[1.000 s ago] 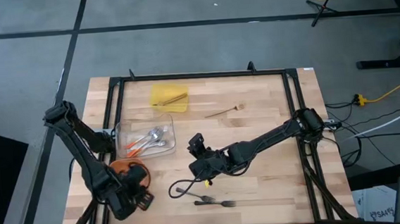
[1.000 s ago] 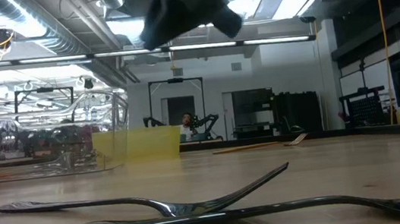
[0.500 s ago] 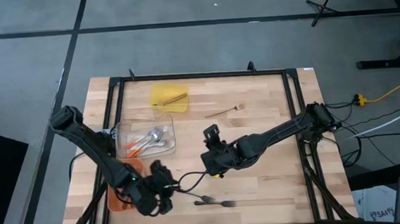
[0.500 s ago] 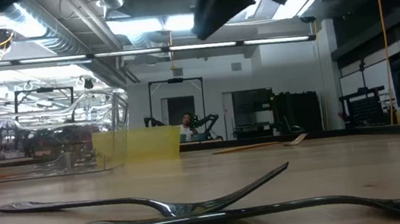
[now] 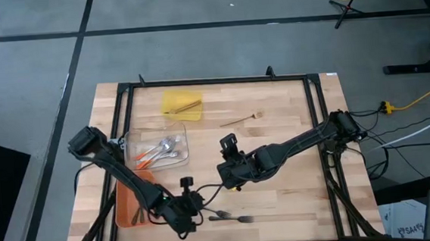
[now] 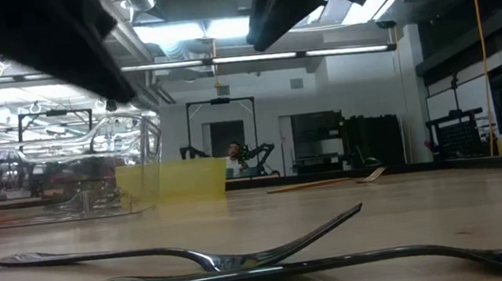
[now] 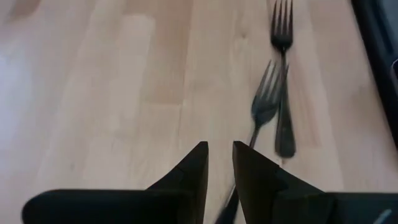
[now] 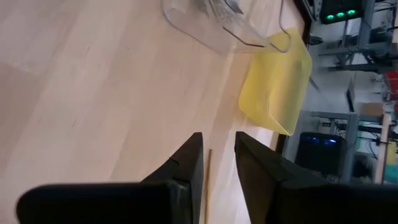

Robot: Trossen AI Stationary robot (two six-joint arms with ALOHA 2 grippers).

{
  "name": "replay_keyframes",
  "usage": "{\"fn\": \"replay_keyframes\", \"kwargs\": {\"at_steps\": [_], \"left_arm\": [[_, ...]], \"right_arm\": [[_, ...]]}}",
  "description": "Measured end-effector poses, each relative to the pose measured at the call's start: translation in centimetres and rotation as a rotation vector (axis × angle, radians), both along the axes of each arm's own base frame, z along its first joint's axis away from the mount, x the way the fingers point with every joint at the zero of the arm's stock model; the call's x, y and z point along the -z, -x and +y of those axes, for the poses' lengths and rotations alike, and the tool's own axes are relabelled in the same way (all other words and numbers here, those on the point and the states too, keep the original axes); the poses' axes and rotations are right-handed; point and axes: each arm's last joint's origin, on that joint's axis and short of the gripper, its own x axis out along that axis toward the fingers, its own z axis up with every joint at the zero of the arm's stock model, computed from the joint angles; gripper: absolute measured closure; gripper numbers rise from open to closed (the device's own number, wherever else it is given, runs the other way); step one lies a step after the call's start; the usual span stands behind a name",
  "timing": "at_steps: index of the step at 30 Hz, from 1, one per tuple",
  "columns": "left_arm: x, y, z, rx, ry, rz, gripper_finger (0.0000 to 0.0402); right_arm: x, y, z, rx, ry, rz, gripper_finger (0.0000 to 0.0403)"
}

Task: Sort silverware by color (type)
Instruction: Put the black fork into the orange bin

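High view: left pincer [image 5: 189, 211] has reached the dark forks [image 5: 220, 216].

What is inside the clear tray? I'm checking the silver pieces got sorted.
The clear tray holds several silver utensils with orange handle tips, overlapping, so the exact count cannot be told.

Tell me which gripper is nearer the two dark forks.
Left. The left gripper hovers at the handle end of the dark forks, nearly over them. The right gripper sits farther back toward the table's middle, empty, facing the yellow tray.
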Motion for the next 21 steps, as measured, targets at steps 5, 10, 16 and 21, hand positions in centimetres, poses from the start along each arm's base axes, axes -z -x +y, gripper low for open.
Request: {"fn": "replay_keyframes", "kwargs": {"at_steps": [5, 10, 16, 21], "left_arm": [[2.3, -1.0, -0.4, 0.076, 0.053, 0.073, 0.0334], [3.7, -1.9, -0.8, 0.143, 0.061, 0.076, 0.0334], [5.3, -2.7, -0.3, 0.149, 0.042, 0.093, 0.0334], [6.2, -3.3, 0.2, 0.164, 0.08, 0.137, 0.0334]], "right_arm": [[0.1, 0.0, 0.2, -0.026, -0.052, 0.012, 0.0317], [0.0, -0.3, 0.3, -0.04, -0.086, -0.008, 0.0317], [-0.1, -0.4, 0.4, -0.04, -0.091, -0.02, 0.0317], [-0.1, -0.4, 0.4, -0.041, -0.09, -0.019, 0.0317]]}}
